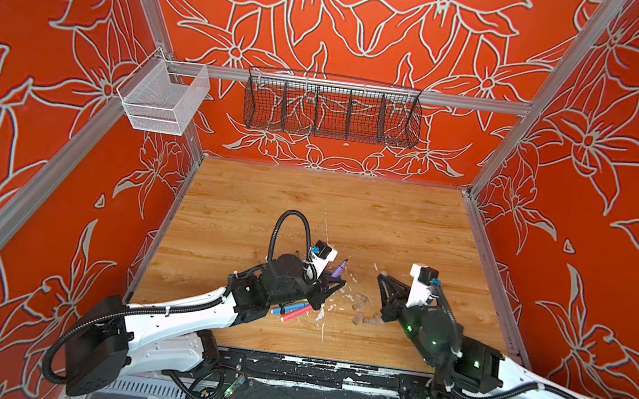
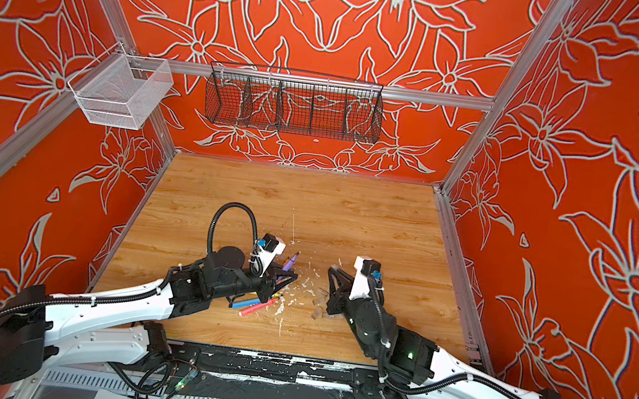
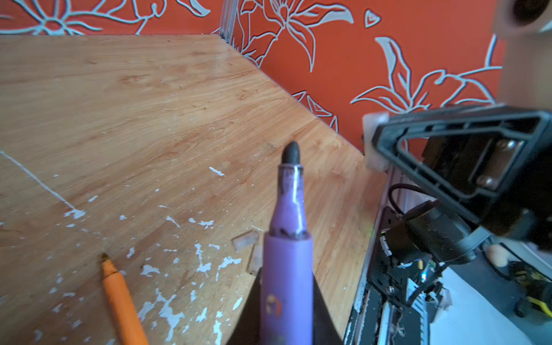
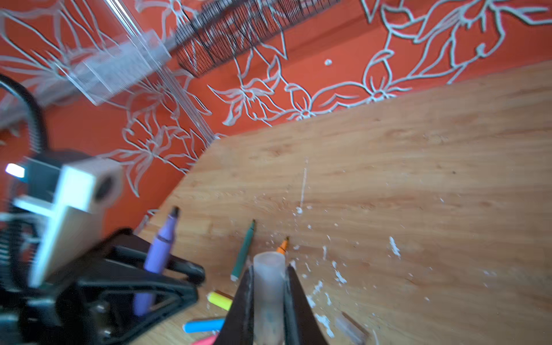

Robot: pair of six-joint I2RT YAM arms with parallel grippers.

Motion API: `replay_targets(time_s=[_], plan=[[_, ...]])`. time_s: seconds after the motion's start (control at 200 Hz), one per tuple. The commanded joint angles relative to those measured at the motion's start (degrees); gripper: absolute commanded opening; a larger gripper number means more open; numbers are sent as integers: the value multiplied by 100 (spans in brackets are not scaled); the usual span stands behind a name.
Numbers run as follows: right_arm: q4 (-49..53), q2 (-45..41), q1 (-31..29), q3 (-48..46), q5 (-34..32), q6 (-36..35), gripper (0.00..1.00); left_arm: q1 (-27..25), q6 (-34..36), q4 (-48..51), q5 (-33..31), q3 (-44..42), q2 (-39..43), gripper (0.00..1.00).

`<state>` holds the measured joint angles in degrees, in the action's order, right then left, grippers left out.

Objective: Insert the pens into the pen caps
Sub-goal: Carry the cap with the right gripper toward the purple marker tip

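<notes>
Left wrist camera is showing me the purple pen (image 3: 286, 268) rising out of the left claw (image 1: 335, 285), whose jaws are clamping its barrel, with the dark tip pointing up and away from the counter (image 1: 308, 207). Facing it, the right claw (image 4: 268, 268) is pinching a greyish clear cap (image 4: 268, 298) with its open mouth turned outward; pen and cap are hanging near each other without touching. I am seeing an orange pen (image 3: 119, 298) and a green pen (image 4: 243, 254) lying on the wood just beside the left claw. A yellow pen (image 4: 220, 300), a blue pen (image 4: 204, 325) and a pink pen (image 1: 296, 314) are lying beneath the left arm (image 1: 186, 309), which is covering part of them in both top views. Several loose caps (image 1: 359, 306) are sitting between the arms, and the right arm (image 1: 435, 329) is hiding the edge of that group. White flecks (image 3: 167, 310) are littering the wood-grain counter around all of this. Orange wall (image 1: 374, 27) panels with pale flower outlines are enclosing the cell. A black wire basket (image 1: 331, 112) is hanging on the back rail and a white mesh basket (image 1: 161, 100) on the left rail.
</notes>
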<state>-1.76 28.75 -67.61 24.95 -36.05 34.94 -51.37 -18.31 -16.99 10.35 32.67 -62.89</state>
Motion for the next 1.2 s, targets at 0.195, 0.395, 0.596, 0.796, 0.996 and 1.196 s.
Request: replay_targets(time_s=[0.195, 0.395, 0.596, 0.796, 0.996, 1.196], plan=[[-1850, -41, -15, -535, 495, -365, 0, -92, -269, -541, 500, -14, -237, 0], [-2844, 628, -15, -644, 833, -217, 0, -129, -273, -647, 634, 6, -365, 0], [-3336, 1407, -5, -502, 824, -296, 0, -171, -185, -571, 534, 47, -373, 0], [-3906, 1302, 11, -847, 485, -302, 0, -171, -210, -698, 611, -5, -442, 0], [-3858, 1139, 128, -980, 506, -35, 0, -211, -345, -865, 846, 21, -575, 0], [-4076, 957, 209, -1237, 490, 290, 0, -257, -395, -928, 898, 13, -598, 0]])
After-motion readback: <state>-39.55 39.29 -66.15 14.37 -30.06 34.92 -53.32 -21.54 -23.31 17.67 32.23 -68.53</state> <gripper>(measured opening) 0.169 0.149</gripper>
